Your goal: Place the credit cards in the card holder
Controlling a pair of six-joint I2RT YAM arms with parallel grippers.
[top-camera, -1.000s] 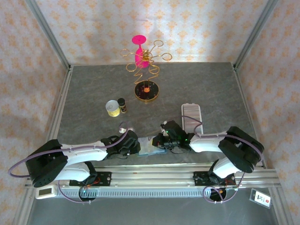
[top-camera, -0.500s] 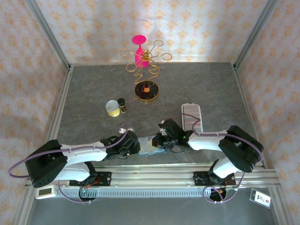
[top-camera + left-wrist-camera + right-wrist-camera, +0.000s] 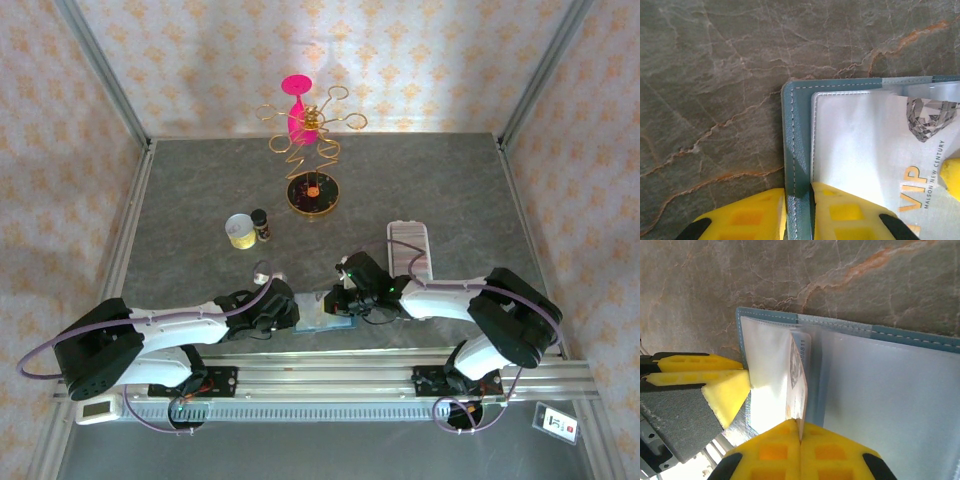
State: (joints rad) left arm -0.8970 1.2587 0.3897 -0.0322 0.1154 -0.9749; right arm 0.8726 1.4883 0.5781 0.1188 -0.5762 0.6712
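A teal wallet [image 3: 322, 316] lies open on the table near the front edge, between my two grippers. My left gripper [image 3: 797, 194] is shut on the wallet's stitched left edge [image 3: 796, 150]. My right gripper [image 3: 800, 432] is shut on a credit card [image 3: 801, 371], which stands on edge and partly out of the wallet's clear sleeve [image 3: 767, 355]. The same silver card [image 3: 920, 160], printed "VIP", shows in the left wrist view. The card holder [image 3: 408, 244], a whitish ridged tray, lies behind the right arm with nothing visible in it.
A gold wire stand [image 3: 312, 190] with a pink glass [image 3: 296, 100] is at the back centre. A small jar [image 3: 238, 231] and a dark bottle [image 3: 260, 224] stand left of centre. A metal rail [image 3: 330, 372] runs along the front edge.
My right gripper has edged slightly away from the front edge and leftward with the card. The left gripper and the wallet have stayed put.
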